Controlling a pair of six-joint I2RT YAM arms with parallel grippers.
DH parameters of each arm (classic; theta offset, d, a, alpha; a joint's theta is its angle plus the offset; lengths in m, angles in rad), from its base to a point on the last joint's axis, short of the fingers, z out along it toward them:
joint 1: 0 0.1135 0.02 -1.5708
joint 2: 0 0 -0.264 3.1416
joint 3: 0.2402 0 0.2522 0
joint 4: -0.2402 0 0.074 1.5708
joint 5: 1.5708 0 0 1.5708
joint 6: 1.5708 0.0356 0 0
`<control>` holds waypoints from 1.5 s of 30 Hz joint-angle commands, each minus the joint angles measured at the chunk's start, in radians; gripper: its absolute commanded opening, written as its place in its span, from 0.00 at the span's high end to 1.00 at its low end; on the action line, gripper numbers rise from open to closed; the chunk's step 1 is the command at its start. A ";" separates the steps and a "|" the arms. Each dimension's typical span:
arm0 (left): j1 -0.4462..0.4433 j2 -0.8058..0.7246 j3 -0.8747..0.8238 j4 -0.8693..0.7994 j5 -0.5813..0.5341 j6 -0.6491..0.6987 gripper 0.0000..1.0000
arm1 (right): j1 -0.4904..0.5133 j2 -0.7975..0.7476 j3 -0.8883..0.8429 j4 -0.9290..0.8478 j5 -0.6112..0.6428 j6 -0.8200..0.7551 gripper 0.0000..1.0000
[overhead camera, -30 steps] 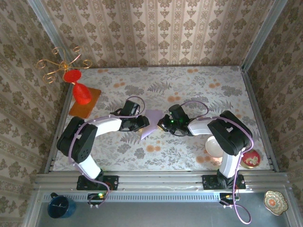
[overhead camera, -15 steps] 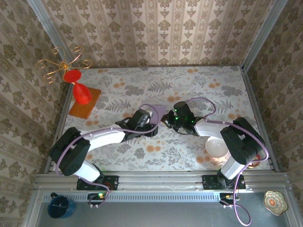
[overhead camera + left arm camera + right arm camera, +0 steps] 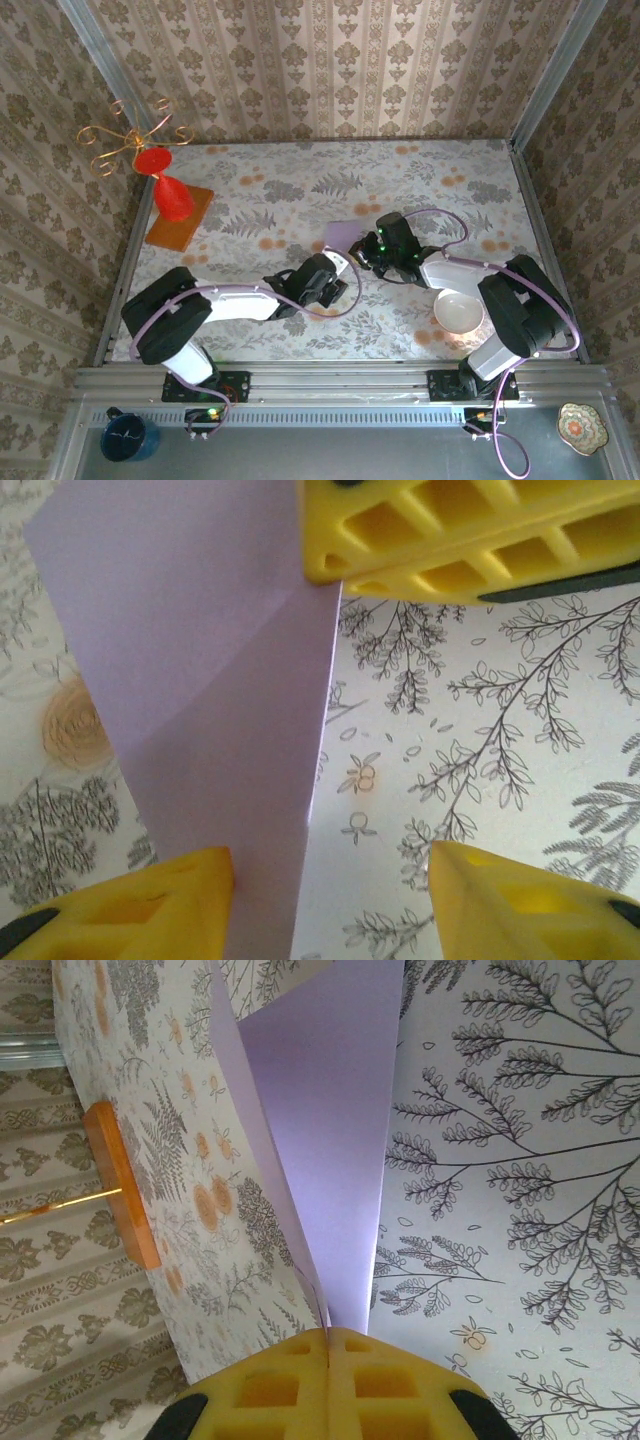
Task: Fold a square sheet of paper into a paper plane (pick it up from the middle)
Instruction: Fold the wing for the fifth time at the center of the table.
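Note:
The square sheet of paper (image 3: 343, 234) is pale lilac and folded along a crease, and it stands up from the flowered table at mid-table. My right gripper (image 3: 366, 248) is shut on the sheet's folded edge; the two yellow pads (image 3: 300, 1380) press together on the paper (image 3: 320, 1110). My left gripper (image 3: 342, 263) sits just on the near side of the sheet and is open. Its yellow fingertips (image 3: 150, 905) stand wide apart, and the paper (image 3: 200, 680) rests beside the left one. The right gripper's fingers (image 3: 470, 540) show at the top of the left wrist view.
A red cone vase (image 3: 172, 196) stands on an orange mat (image 3: 192, 226) at the far left, with a gold wire stand (image 3: 125, 140) behind it. A white bowl (image 3: 458, 311) sits by the right arm. A blue mug (image 3: 130, 436) and a patterned dish (image 3: 583, 428) lie on the front ledge.
The left gripper has opened, let go of the paper and slid rightward and nearer. The right gripper has carried the sheet a little right and farther back.

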 commanded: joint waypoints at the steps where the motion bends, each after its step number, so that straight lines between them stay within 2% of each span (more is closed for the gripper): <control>1: -0.008 0.033 -0.009 0.122 -0.062 0.124 0.48 | -0.012 -0.021 -0.026 -0.016 -0.015 0.027 0.99; 11: -0.016 0.080 -0.042 0.229 -0.063 0.175 0.58 | -0.033 -0.035 -0.035 -0.027 -0.034 0.033 0.99; 27: -0.022 0.107 -0.054 0.255 -0.088 0.175 0.73 | -0.044 -0.040 -0.049 -0.039 -0.050 0.044 0.97; 29: -0.022 0.109 -0.057 0.256 -0.080 0.172 0.76 | -0.046 -0.041 -0.052 -0.043 -0.052 0.042 0.91; 33: -0.019 0.118 -0.064 0.259 -0.061 0.155 0.81 | -0.055 -0.050 -0.057 -0.059 -0.053 0.031 0.69; 36: -0.012 0.121 -0.070 0.263 -0.031 0.132 0.85 | -0.067 -0.063 -0.048 -0.103 -0.044 0.001 0.56; 41: 0.013 0.117 -0.085 0.275 0.044 0.078 0.87 | -0.095 -0.112 -0.052 -0.159 0.000 -0.060 0.44; 45: 0.056 0.120 -0.099 0.286 0.155 0.009 0.88 | -0.124 -0.154 -0.063 -0.193 0.031 -0.096 0.42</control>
